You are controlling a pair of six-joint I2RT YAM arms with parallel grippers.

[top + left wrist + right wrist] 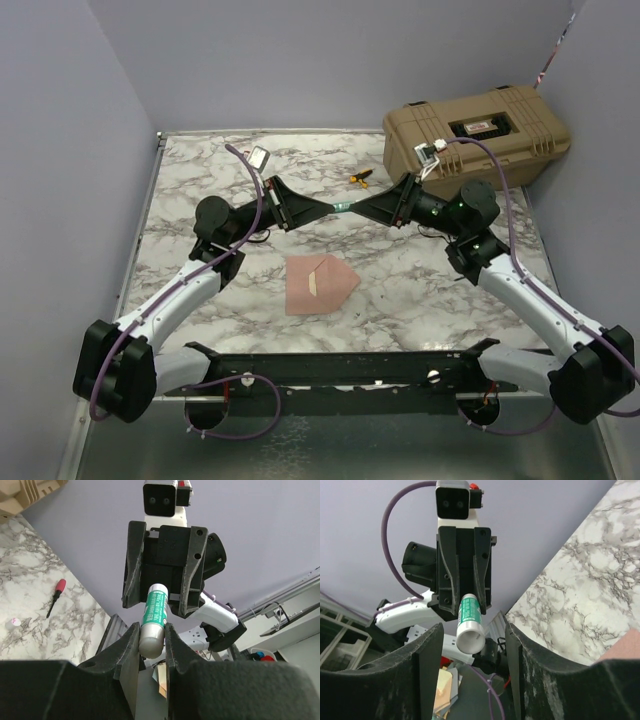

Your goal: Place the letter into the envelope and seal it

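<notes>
The salmon-tan envelope (310, 290) lies flat on the marble table (190, 180), its triangular flap pointing right, with a pale strip along the fold. I cannot make out the letter as a separate sheet. Both arms meet above the table behind the envelope. My left gripper (151, 630) is shut on the grey end of a green-and-white glue stick (155, 605). My right gripper (472, 630) faces it, open. Its fingers stand wide on either side of the stick's white end (470, 639) without touching it. From above, the stick (343, 206) is a small green spot between the two grippers.
A tan hard case (478, 135) sits at the back right. A small yellow-and-black tool lies just behind the grippers. A small white object (258, 156) is on the table. A black rail (340, 368) runs along the near edge between the arm bases.
</notes>
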